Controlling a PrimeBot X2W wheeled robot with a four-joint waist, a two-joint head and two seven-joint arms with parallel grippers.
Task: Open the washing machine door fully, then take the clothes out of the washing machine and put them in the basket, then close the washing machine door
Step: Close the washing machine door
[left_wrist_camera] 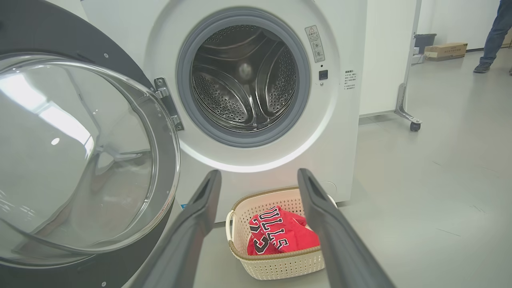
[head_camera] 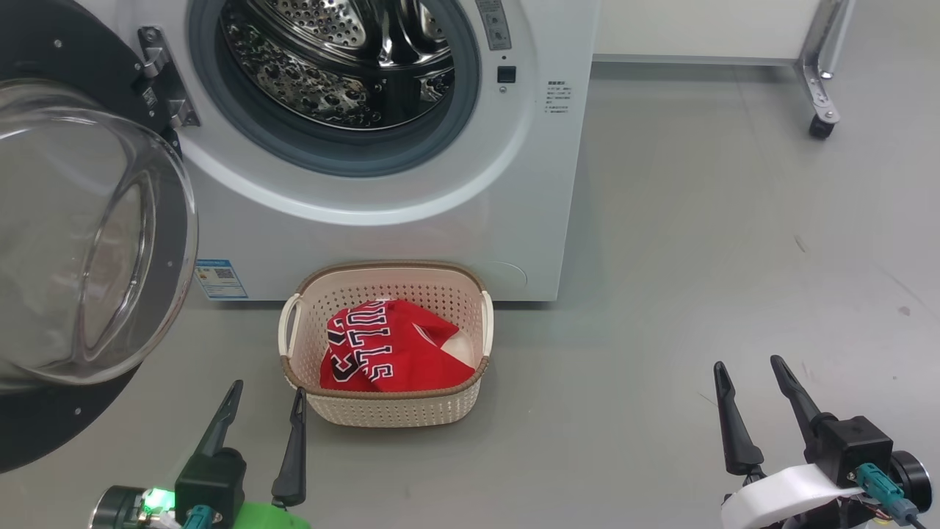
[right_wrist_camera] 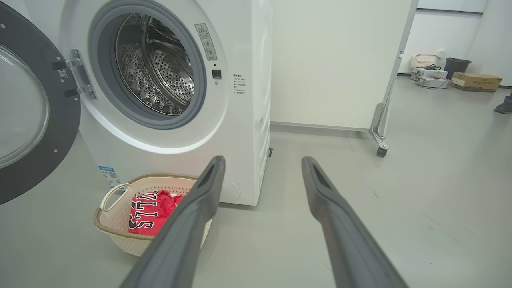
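Observation:
The white washing machine [head_camera: 411,228] stands ahead with its steel drum [left_wrist_camera: 244,80] showing no garments. Its door [head_camera: 81,250], black rim around a clear bulging window, hangs swung wide to the left. On the floor before the machine sits the cream basket [head_camera: 385,411] holding the red clothes [head_camera: 389,356] with black-white lettering and a bit of white fabric. My left gripper [head_camera: 266,393] is open with nothing in it, just left of the basket's near corner. My right gripper [head_camera: 749,367] is open and bare over the floor, well right of the basket.
A white partition on a metal leg with a castor [head_camera: 820,126] stands right of the machine. Grey floor [head_camera: 698,257] stretches to the right. Far back lie cardboard boxes [right_wrist_camera: 476,81], a dark bin [right_wrist_camera: 457,66] and a person's leg [left_wrist_camera: 494,36].

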